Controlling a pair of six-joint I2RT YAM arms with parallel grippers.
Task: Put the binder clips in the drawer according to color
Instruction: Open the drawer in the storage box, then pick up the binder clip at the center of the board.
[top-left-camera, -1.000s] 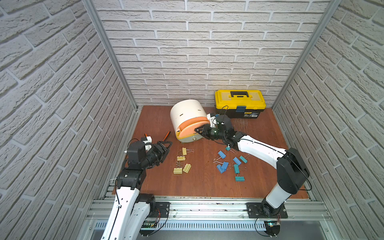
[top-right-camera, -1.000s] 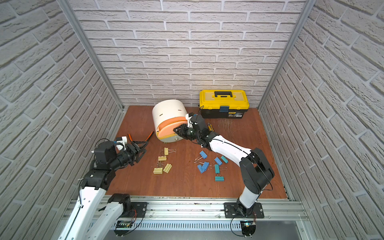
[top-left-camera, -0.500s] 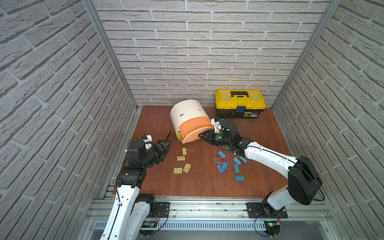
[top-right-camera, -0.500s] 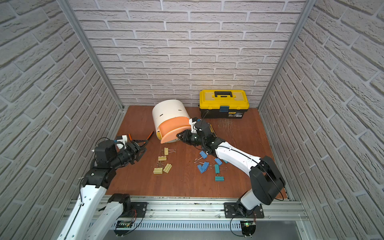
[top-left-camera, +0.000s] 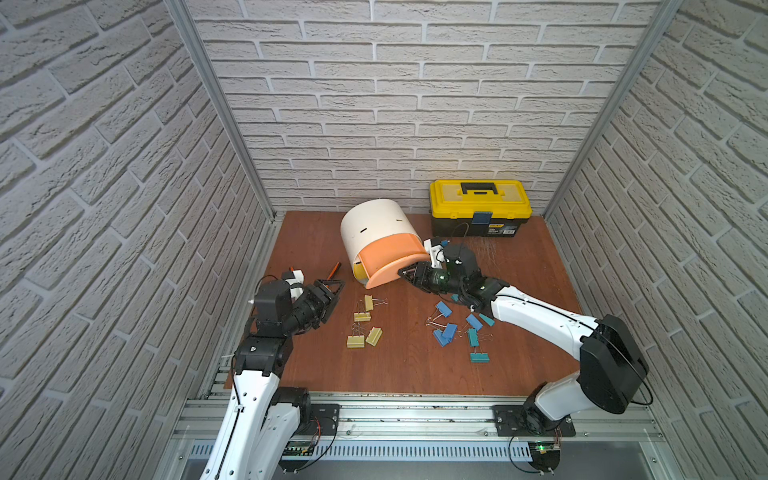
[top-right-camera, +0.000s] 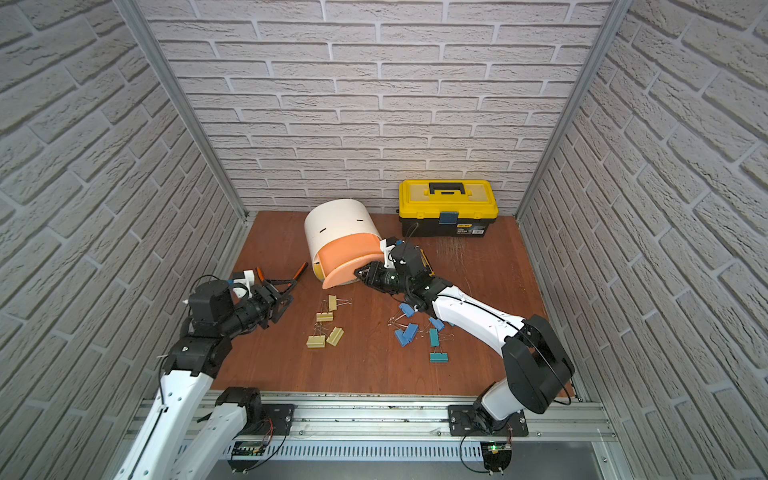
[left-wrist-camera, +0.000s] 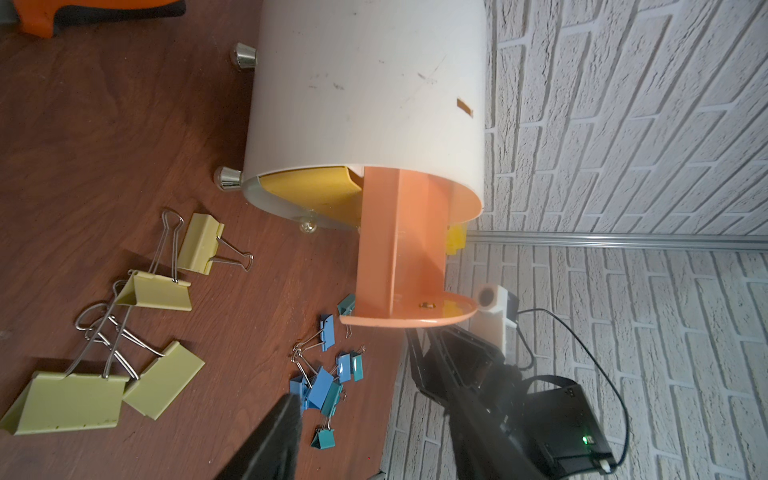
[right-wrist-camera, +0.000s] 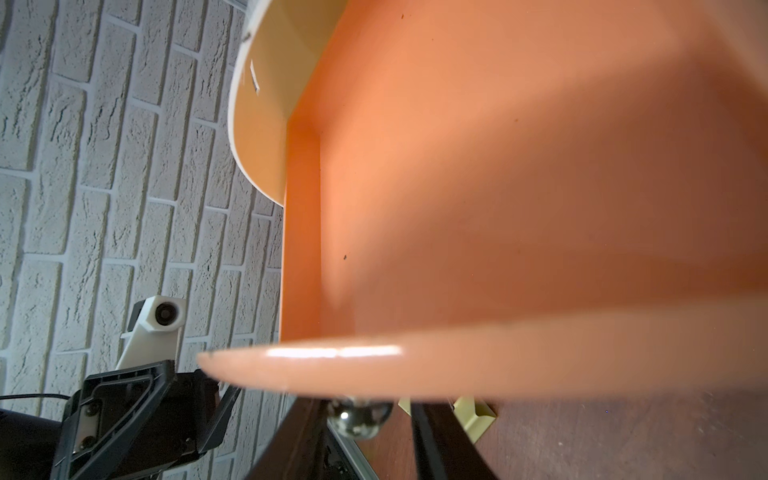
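Plastic peach drawer (top-left-camera: 390, 259) juts from smooth white barrel; right pincer (right-wrist-camera: 365, 419) straddles its knob, apart.

Both top views are bright, evenly lit and sharp; we see only soft short shadows under the arms and the toolbox (top-left-camera: 480, 206), and the brick walls bow outward at the frame edges from the wide lens. Left wrist view is dimmer and warmer, with the near yellow clips (left-wrist-camera: 66, 401) crisp and its own finger (left-wrist-camera: 270, 444) a dark blur. Right wrist view is worst: the peach drawer's inside (right-wrist-camera: 498, 365) fills much of the frame, its front a blurred band below, with a glare streak on its rim, and the knob (right-wrist-camera: 359, 417) is smeared.
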